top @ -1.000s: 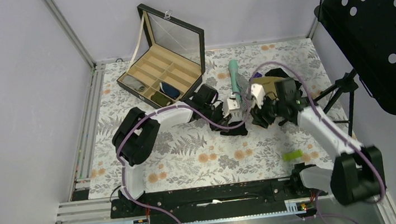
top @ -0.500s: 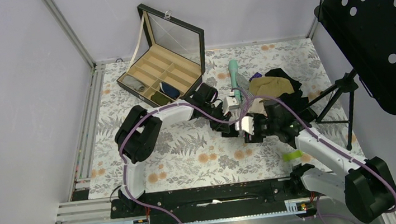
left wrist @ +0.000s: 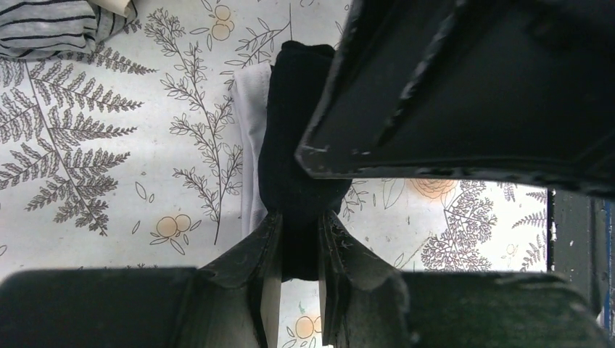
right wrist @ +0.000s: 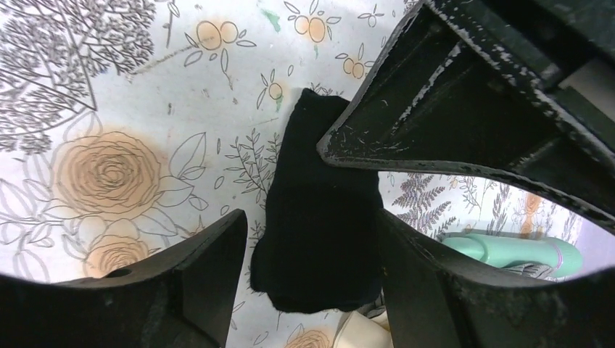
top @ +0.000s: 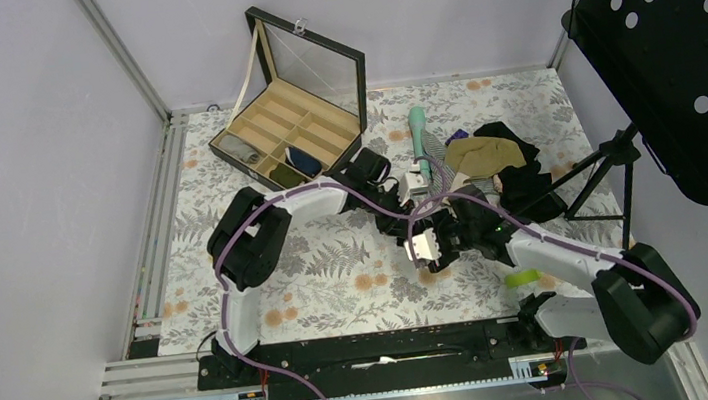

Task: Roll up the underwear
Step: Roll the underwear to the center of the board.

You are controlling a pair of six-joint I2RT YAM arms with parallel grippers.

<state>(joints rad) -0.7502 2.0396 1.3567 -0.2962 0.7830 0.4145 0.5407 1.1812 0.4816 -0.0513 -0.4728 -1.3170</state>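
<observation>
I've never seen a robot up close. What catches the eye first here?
First, the small dark bundle of underwear mid-table: the left fingers pinch one end, and the right fingers stand open around it. An open wooden box sits back left, a clothes pile back right.

Underwear [left wrist: 294, 145]: small soft cloth, nearly black, with a narrow white edge along one long side. It is bunched into a narrow, thick strip, not spread out; can't tell whether it is folded or partly rolled. It lies on the floral table [left wrist: 109, 181], around mid-table. One end is pinched tight between the fingers of the left gripper [left wrist: 299, 221], and the rest runs straight away from them, resting on the surface. From the right wrist it reads as a plain dark oblong lump [right wrist: 319, 210], white edge not visible. Overhead it is mostly covered.
</observation>
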